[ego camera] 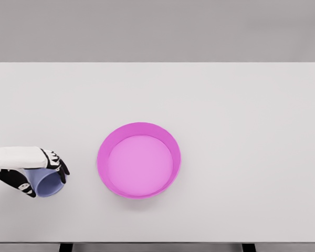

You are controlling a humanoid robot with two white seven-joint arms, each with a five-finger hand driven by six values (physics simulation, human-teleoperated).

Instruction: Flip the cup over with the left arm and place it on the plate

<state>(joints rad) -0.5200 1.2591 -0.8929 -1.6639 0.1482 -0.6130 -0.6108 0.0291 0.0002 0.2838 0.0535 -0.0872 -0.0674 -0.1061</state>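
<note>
A pale blue cup (pixel 47 182) lies tilted at the table's left side, its opening facing lower right. My left hand (pixel 38 173) comes in from the left edge and its black-tipped fingers (pixel 59 164) curl over the cup's top while the thumb wraps below, so the hand is shut on it. The pink plate (pixel 105 149), a round shallow dish with a raised rim, sits near the table's middle, a short way right of the cup. The right arm does not show.
The white table (pixel 241 105) fills the view, with its front edge along the bottom and a grey wall behind.
</note>
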